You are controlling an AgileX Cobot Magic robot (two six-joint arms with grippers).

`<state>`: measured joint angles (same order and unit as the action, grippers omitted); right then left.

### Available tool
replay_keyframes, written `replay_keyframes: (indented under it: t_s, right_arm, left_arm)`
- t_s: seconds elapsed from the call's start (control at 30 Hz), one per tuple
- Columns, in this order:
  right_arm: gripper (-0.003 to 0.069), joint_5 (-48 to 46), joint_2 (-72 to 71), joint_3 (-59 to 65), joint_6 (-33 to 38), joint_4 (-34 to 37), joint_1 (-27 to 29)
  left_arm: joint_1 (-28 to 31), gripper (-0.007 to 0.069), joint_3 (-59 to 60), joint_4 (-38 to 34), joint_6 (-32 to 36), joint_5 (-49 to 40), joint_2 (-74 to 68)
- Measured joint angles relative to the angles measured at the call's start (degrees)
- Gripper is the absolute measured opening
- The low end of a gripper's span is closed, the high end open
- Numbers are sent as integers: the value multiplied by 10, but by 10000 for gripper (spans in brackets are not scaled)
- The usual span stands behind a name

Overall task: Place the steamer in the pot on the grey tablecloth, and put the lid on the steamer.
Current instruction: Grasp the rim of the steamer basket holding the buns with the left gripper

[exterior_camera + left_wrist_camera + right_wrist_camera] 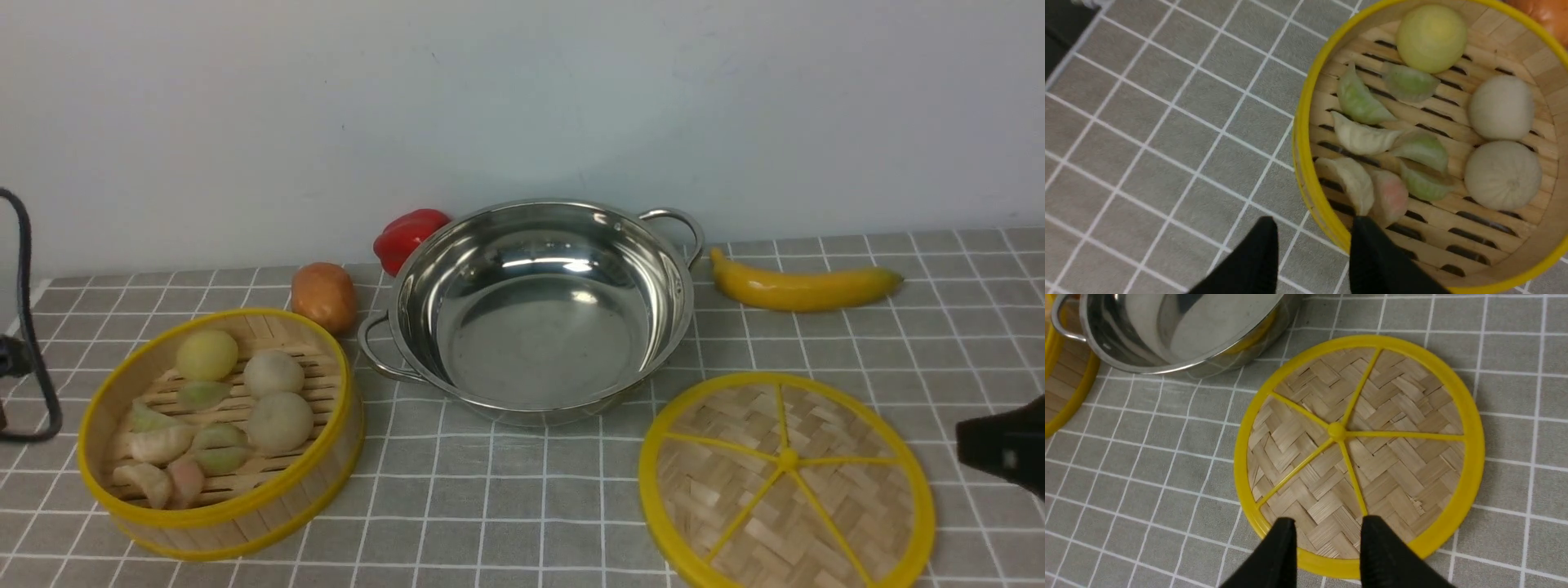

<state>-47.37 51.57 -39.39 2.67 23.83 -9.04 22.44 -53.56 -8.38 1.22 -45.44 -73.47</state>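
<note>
The steamer (245,523), a bamboo basket with yellow rims holding pale buns and dumplings, stands at the front left of the grey tablecloth (506,506). The shiny pot (539,343) sits empty at the centre, slightly behind. The woven lid (784,482) lies flat at the front right. In the left wrist view my left gripper (1314,222) is open to the left of the steamer. My right gripper (1327,522) is open to the right of the lid (1392,465). Only its black tip (1004,445) shows in the front view.
A red pepper (408,233) and a brown round vegetable (324,296) lie behind the steamer, left of the pot. A banana (804,287) lies at the back right. A white wall closes the back. A black cable (24,327) hangs at the far left.
</note>
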Motion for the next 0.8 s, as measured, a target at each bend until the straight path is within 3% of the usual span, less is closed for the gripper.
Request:
replay_keyframes:
  t_s: [0.13, 0.37, 0.8]
  right_arm:
    - [240, 0, 2, -1, 18, 12, 0]
    - [240, -10, 2, -1, 28, 15, 0]
    - [240, -19, 2, -1, 30, 48, 0]
  left_arm:
    - [0, 243, -75, -22, 45, 0, -120]
    - [0, 243, -151, -19, 55, 2, -255]
    - [0, 232, -177, -13, 61, 38, -385]
